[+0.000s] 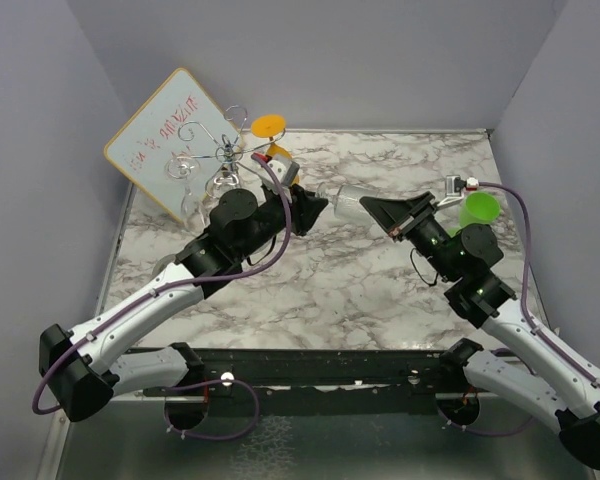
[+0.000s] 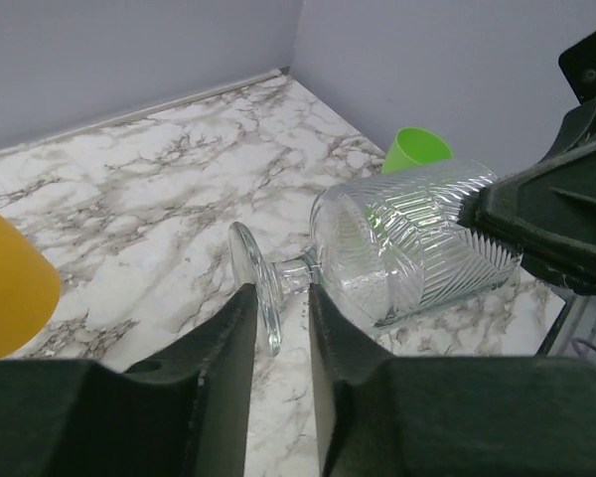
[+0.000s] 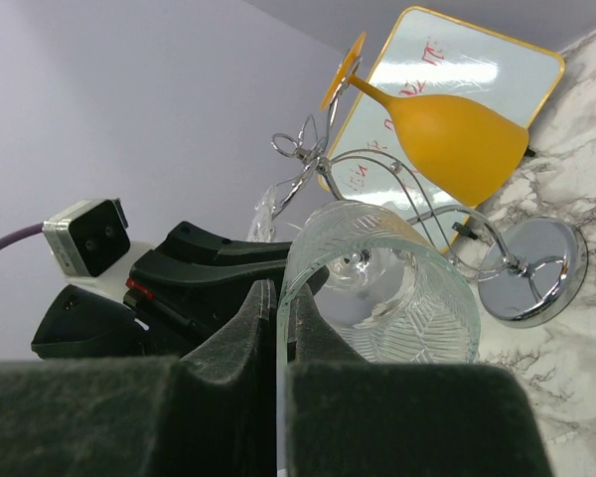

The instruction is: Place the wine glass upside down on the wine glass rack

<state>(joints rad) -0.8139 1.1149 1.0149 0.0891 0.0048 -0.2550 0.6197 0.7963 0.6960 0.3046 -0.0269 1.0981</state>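
Observation:
A clear ribbed wine glass point(image 1: 345, 200) lies on its side in the air between my two grippers. My right gripper point(image 3: 283, 298) is shut on its rim point(image 3: 308, 248), with one finger inside the bowl and one outside. My left gripper point(image 2: 280, 296) is open, its fingers either side of the glass's foot point(image 2: 258, 293) and short stem without pinching them. The bowl point(image 2: 407, 243) points toward the right gripper point(image 2: 546, 214). The chrome wine glass rack point(image 1: 225, 155) stands at the back left behind the left arm; its disc base point(image 3: 531, 268) and curled arms show in the right wrist view.
An orange wine glass point(image 3: 457, 139) hangs upside down on the rack, and clear glasses point(image 1: 185, 170) hang there too. A whiteboard point(image 1: 160, 140) leans behind the rack. A green cup point(image 1: 480, 208) stands at the right, near the right arm. Grey walls enclose the marble table point(image 1: 310, 290).

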